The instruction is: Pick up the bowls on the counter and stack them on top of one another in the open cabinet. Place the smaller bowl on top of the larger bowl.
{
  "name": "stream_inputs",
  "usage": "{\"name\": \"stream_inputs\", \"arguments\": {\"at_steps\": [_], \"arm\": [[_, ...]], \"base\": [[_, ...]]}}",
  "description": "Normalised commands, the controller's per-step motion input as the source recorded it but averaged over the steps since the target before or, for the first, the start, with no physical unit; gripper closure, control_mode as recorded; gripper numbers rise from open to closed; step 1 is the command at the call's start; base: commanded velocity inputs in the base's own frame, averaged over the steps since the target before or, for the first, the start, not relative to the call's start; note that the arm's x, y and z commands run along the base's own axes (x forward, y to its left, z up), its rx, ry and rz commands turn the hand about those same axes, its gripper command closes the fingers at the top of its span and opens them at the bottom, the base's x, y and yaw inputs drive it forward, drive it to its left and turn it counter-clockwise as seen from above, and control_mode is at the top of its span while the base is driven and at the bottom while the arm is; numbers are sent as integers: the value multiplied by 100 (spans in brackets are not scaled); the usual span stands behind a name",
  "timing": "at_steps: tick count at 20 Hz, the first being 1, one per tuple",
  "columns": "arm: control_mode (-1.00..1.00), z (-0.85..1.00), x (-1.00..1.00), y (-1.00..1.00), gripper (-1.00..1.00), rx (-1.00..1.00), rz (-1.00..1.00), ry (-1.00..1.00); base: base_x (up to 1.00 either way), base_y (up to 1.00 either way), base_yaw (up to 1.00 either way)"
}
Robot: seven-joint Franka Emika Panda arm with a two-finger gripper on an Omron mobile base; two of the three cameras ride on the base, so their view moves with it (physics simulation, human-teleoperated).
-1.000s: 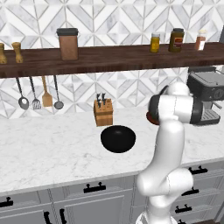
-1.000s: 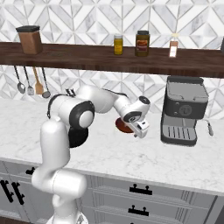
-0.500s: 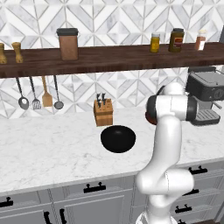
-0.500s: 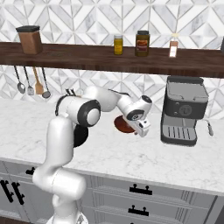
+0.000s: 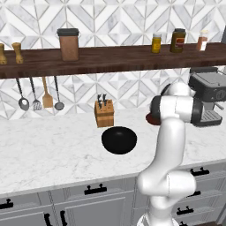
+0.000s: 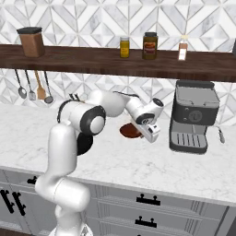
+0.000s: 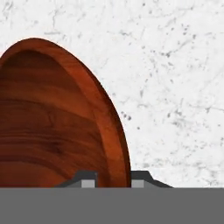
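Note:
The smaller bowl (image 7: 52, 122), reddish-brown with a wood grain, sits on the white marble counter (image 7: 175, 87). My gripper (image 7: 113, 180) is shut on its rim, one fingertip inside the bowl and one outside. From the right base, the smaller bowl (image 6: 129, 131) lies left of the coffee machine, with my gripper (image 6: 143, 134) at its right edge. The larger bowl (image 5: 119, 140), glossy black, rests on the counter (image 5: 53, 150) in front of the knife block. The arm partly hides the larger bowl (image 6: 84, 144) and the smaller bowl (image 5: 152, 119). The open cabinet (image 5: 110, 59) runs along the wall above.
A wooden knife block (image 5: 104, 113) stands behind the black bowl. A coffee machine (image 6: 193, 115) sits close to the right of the gripper. Jars (image 6: 150, 45) and a canister (image 5: 69, 44) stand on the shelf board. Utensils (image 5: 36, 93) hang below it at the left.
The jaws have gone from wide open to shut on the reddish-brown bowl's rim. The arm has shifted slightly; both bowls stay in place.

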Motion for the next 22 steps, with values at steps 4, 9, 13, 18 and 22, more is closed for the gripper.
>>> {"name": "stream_inputs", "arguments": {"at_steps": [4,9,13,18,22], "arm": [[-100,51,-81,31,100,0,0,-12],[-100,54,-79,35,100,4,0,-3],[-100,72,-66,51,100,14,0,0],[-100,69,-53,68,100,15,6,0],[-100,32,-44,76,100,12,11,0]], "base": [[0,0,0],[0,0,0],[0,0,0],[0,0,0],[0,0,0]]}}
